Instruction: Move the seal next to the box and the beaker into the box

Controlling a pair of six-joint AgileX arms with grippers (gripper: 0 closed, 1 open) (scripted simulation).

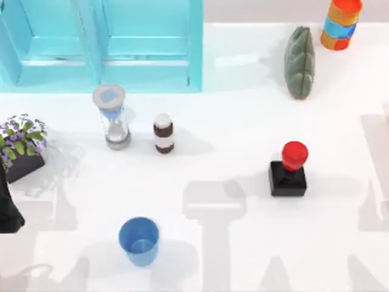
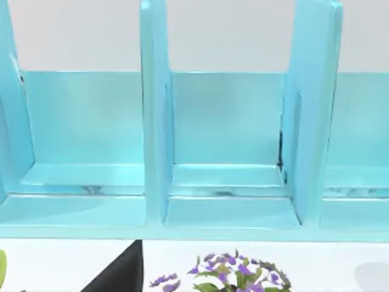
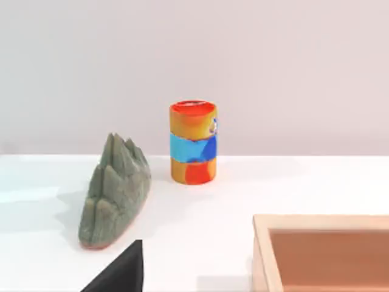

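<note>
Right now the seal (image 1: 288,170) stands upright on the white table (image 1: 243,255), right of centre, nothing touching it. The beaker (image 1: 139,241) sits upright near the front edge, left of centre, well apart from the seal. A dark piece of the left arm (image 1: 8,210) shows at the table's left edge, beside the potted flowers (image 1: 22,143). Whether either gripper's jaws are apart or together, I cannot tell. The wooden box (image 3: 325,252) appears in the right wrist view.

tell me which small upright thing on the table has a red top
The seal: black square base, red knob. The hourglass has grey caps; the bottle a white one.
</note>
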